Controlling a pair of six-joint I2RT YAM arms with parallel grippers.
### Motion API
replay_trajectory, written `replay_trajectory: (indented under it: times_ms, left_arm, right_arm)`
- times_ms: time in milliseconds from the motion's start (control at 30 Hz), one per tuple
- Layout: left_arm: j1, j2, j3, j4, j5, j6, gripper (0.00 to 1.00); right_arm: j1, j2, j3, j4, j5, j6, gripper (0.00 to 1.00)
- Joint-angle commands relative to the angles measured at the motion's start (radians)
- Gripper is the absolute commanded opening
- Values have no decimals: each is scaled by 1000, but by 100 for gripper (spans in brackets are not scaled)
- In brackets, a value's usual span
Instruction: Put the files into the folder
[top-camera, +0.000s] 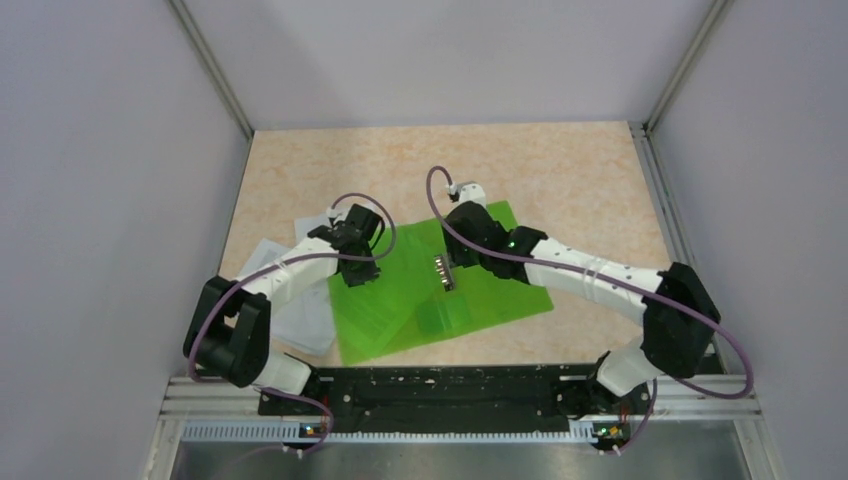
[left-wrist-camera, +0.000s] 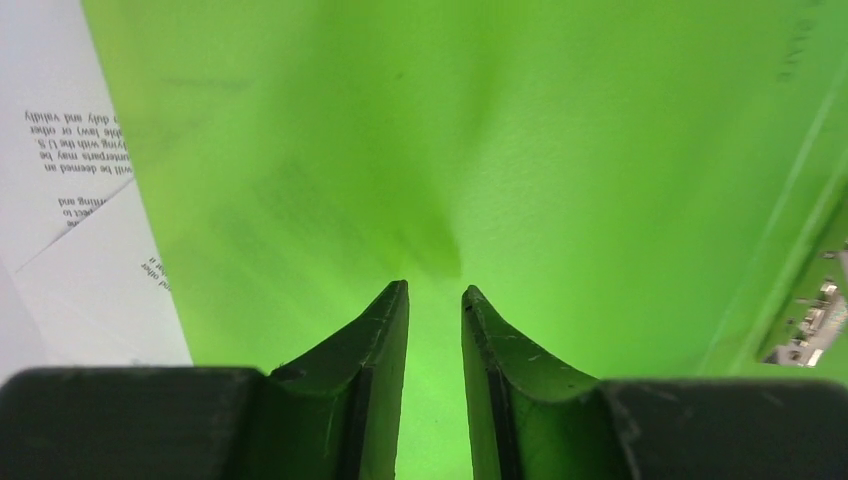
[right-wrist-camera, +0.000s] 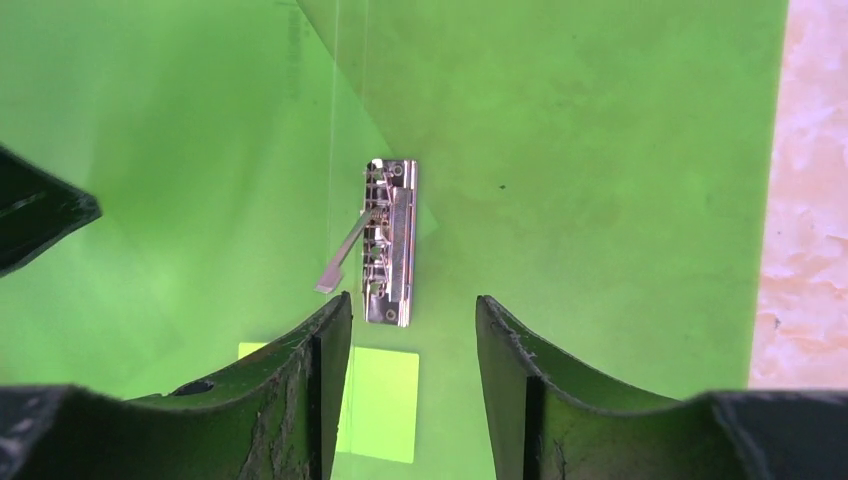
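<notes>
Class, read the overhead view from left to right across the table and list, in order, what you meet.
White paper sheets → left gripper → metal clip

The table (top-camera: 560, 170) was a pale peach top with a mottled, stone-like grain. Two things lay directly on it. A bright green folder (top-camera: 500, 290) lay near the middle, turned at a slant to the table's edges. Just to its left lay loose white sheets (top-camera: 300, 328), overlapping one another, some with small black print. The green plastic covered their right edge. Beyond the folder, the far half of the table showed bare grain.
</notes>
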Motion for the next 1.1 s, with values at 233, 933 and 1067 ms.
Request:
replay_trajectory:
  times_ms: [233, 933, 1067]
  left_arm:
    - [-3, -9, 143, -56, 2, 47, 35]
    - [17, -85, 202, -119, -76, 82, 40]
    - [29, -103, 208, -127, -83, 92, 41]
  right_arm:
    - [-23, -217, -219, 62, -142, 75, 28]
    - [-57, 121, -118, 326, -424, 69, 21]
    - [-104, 186, -55, 341, -443, 76, 21]
